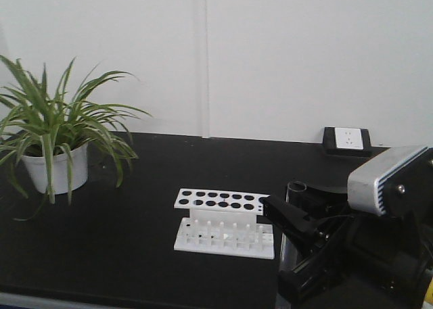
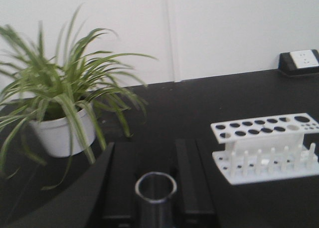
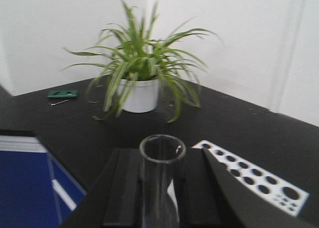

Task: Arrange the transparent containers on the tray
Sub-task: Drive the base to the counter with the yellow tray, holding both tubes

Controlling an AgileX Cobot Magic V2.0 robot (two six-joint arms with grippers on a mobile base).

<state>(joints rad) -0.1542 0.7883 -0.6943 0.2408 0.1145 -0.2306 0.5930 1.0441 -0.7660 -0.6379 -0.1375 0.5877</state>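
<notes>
Fingers (image 2: 121, 183) of the left gripper (image 2: 155, 155) are clenched on the left tube (image 2: 155, 208), slim clear glass, open-topped with a bright round rim; white rack (image 2: 264, 148) lies at 3 o'clock from it, plant (image 2: 60, 103) at 10. The right gripper (image 3: 162, 153) likewise grasps the right tube (image 3: 160, 193), its wall see-through to the black gripper body behind; plant stands at 12 o'clock, rack at 4. Rack and plant stand on a black table (image 2: 199, 103).

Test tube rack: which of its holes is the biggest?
On the white test tube rack, the hole at the right end of the back row in the left wrist view; it is plainly wider than all the others.
</notes>
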